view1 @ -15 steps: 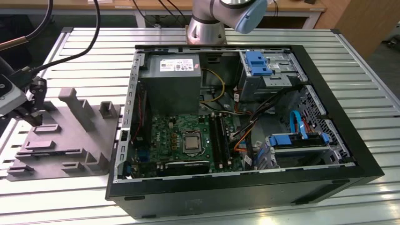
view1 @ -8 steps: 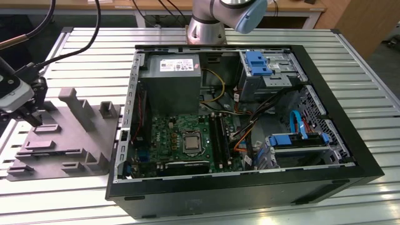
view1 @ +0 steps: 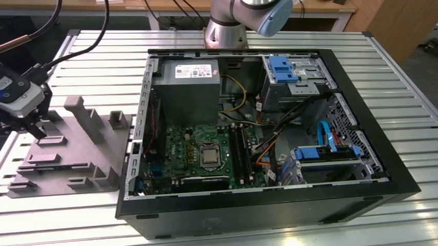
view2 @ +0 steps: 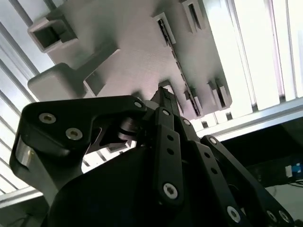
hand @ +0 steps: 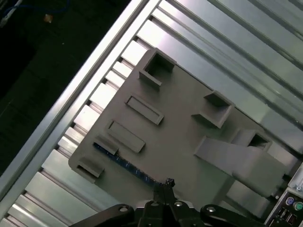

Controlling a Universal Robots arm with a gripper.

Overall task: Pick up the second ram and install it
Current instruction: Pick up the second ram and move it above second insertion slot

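Note:
The second ram [hand: 125, 163] is a thin blue strip standing on edge in a slot of the grey fixture plate [hand: 180, 137], near the plate's outer edge. My gripper [hand: 168, 183] hovers over the plate at one end of that strip, fingertips together and nothing visible between them. In the exterior view my gripper [view1: 36, 130] hangs above the fixture plate [view1: 75, 154] at the exterior view's left, beside the open computer case [view1: 274, 200]. In the second wrist view the gripper [view2: 163, 92] points at the slotted plate [view2: 132, 52].
The green motherboard [view1: 205, 154] with long black slots lies inside the case, below the grey power supply [view1: 186, 92]. Blue drive brackets [view1: 282, 69] and cables fill the case's right side. The arm's base [view1: 226, 31] stands behind the case on the slatted metal table [view1: 102, 66].

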